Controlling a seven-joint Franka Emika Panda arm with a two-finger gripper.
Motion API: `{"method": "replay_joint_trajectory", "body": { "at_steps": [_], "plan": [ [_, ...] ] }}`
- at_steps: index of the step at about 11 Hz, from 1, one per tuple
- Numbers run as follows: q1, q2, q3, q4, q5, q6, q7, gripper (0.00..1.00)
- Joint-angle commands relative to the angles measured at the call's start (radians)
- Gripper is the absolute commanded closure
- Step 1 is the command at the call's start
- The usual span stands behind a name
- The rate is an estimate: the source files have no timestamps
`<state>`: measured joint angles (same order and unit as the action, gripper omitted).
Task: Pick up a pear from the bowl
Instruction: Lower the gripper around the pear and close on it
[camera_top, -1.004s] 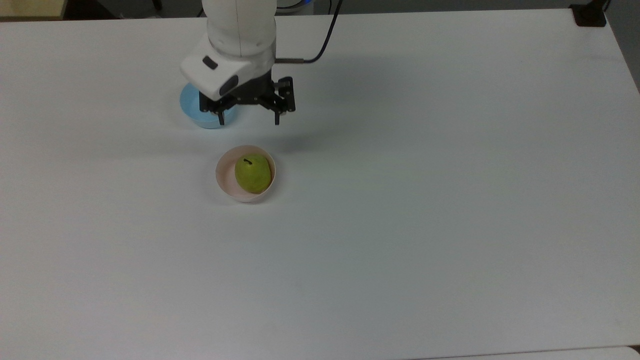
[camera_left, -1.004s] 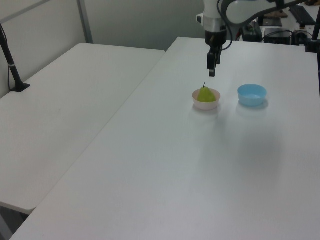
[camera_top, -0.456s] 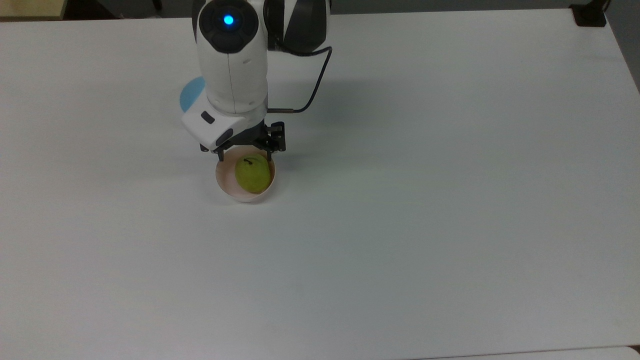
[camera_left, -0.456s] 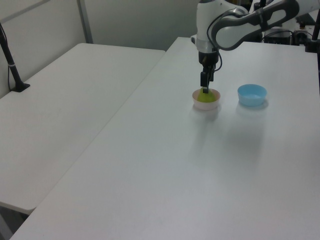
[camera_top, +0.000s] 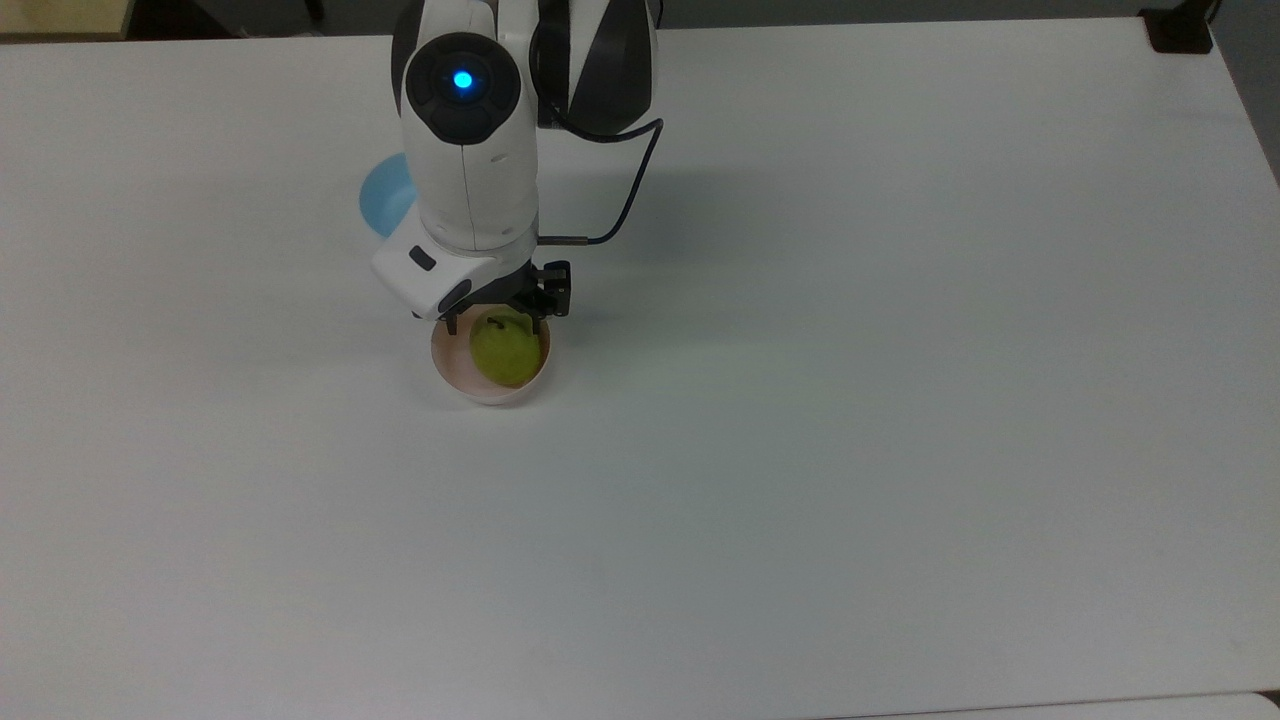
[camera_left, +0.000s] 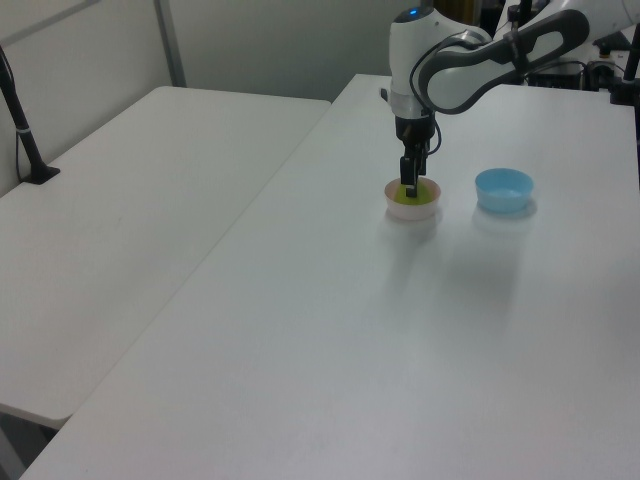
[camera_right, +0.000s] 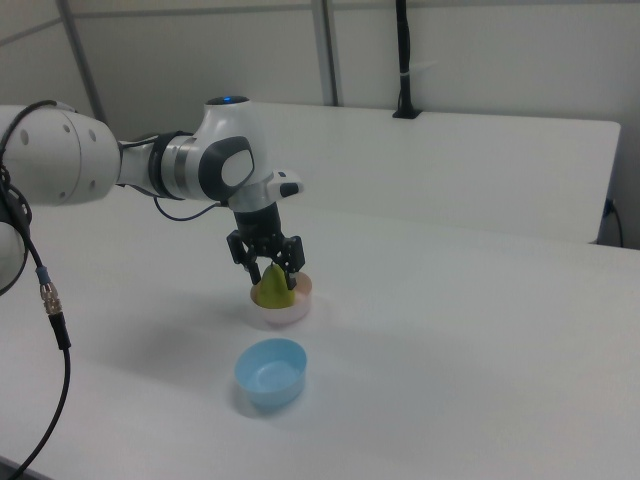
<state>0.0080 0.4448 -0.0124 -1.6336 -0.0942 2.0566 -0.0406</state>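
Yellow-green pear (camera_top: 506, 354): it sits in the pink bowl (camera_top: 447, 365), directly under the pincer (camera_top: 495, 324), between the two fingers.
Pincer state: spread open on both sides of the pear's upper part, holding nothing yet; contact I cannot confirm.
Surface: smooth skin, probably a little slippery; the body looks firm and light.
Where to hold: I judge the wide belly below the neck is best, not the thin dark stem.
Risk: the narrow top may slide out upward when the fingers close.
Blue bowl (camera_right: 270, 372): apart from the pincer, behind the arm in the top view, on the white bench (camera_top: 900, 400).
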Motion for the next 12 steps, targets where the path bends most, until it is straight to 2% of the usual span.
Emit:
{"method": "replay_joint_trajectory", "body": {
  "at_steps": [1,3,6,7,12],
  "plan": [
    [0.003,0.015,-0.005,-0.011,0.002,0.052,-0.028,0.29],
    [0.004,0.017,-0.005,-0.019,0.002,0.057,-0.028,0.30],
    [0.006,0.002,-0.005,-0.017,0.001,0.044,-0.027,0.52],
    [0.004,-0.014,-0.005,-0.014,0.002,0.040,-0.021,0.56],
    [0.004,-0.093,0.003,0.044,0.019,-0.081,-0.012,0.56]
  ]
}}
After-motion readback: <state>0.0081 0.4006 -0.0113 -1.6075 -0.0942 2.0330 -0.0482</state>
